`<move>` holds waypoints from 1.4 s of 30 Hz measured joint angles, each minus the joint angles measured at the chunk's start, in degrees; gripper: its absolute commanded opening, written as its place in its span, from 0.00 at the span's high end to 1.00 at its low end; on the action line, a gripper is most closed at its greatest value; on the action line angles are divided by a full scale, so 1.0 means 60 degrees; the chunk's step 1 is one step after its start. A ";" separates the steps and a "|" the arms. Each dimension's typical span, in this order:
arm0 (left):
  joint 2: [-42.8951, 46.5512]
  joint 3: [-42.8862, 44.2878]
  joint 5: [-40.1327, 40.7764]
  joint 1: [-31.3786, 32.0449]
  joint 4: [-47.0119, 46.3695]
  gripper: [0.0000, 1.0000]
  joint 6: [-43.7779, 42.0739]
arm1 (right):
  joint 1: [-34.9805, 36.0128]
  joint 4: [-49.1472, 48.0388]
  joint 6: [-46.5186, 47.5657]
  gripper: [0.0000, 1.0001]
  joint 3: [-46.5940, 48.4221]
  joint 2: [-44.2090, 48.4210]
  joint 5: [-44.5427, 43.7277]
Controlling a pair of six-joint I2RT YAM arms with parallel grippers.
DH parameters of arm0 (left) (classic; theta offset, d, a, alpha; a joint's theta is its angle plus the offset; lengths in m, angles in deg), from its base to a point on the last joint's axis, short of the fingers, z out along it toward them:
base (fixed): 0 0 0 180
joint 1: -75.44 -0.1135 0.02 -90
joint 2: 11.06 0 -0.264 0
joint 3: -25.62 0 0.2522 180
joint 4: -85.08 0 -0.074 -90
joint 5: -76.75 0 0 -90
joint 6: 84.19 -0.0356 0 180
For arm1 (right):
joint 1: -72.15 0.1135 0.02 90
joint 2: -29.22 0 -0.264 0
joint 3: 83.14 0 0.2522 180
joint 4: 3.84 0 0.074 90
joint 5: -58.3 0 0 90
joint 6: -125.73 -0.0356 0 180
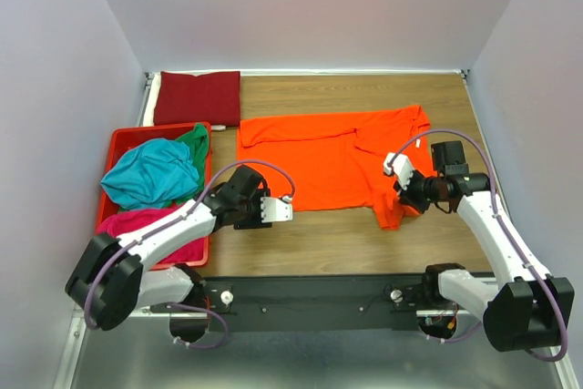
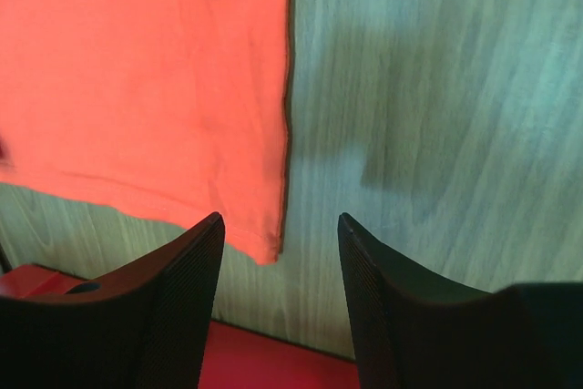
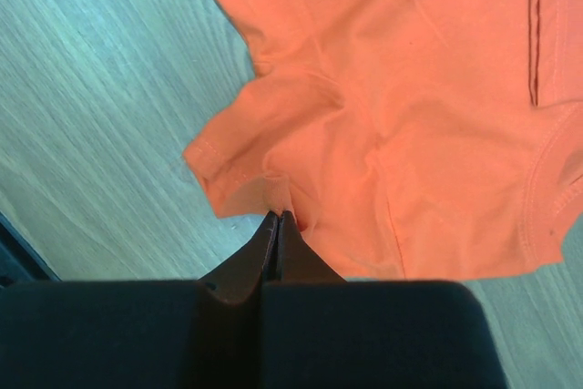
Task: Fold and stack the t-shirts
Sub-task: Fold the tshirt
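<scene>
Five t-shirts in all: one orange t-shirt, one dark red t-shirt, one teal t-shirt, one green t-shirt and one magenta t-shirt, the last three heaped in the one red crate. One wooden surface carries them. Two hands: one left hand, one right hand

The left arm reaches rightward, bent at the elbow, its left gripper tipped down with jaws spread apart. The right arm folds inward; its right gripper is pressed closed (fingertips pinching the orange t-shirt).
</scene>
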 measured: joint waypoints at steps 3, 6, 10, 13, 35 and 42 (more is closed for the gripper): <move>-0.0608 0.0299 0.0233 0.0000 -0.0138 0.41 0.0073 | -0.0073 -0.0058 -0.0004 0.99 0.0000 0.0007 0.0004; -0.0998 0.0481 0.0415 0.0000 -0.0208 0.41 0.0160 | -0.0106 -0.0080 0.0000 0.99 0.0000 0.0022 0.0004; -0.1162 0.0554 0.0554 -0.0004 -0.0229 0.42 0.0215 | -0.0160 -0.0098 -0.0004 0.99 0.0000 0.0026 0.0029; -0.1162 0.0550 0.0565 -0.0004 -0.0299 0.42 0.0219 | -0.0182 -0.0098 0.0000 0.99 0.0004 0.0026 0.0055; -0.2120 0.1217 0.0849 -0.0004 -0.0375 0.88 0.0659 | -0.0393 -0.0113 -0.0393 0.99 0.0798 -0.0087 0.0222; -0.1606 0.1410 0.1075 -0.0004 -0.0474 0.90 0.1027 | -0.0408 -0.0255 -0.0790 0.99 0.1344 -0.0412 0.0124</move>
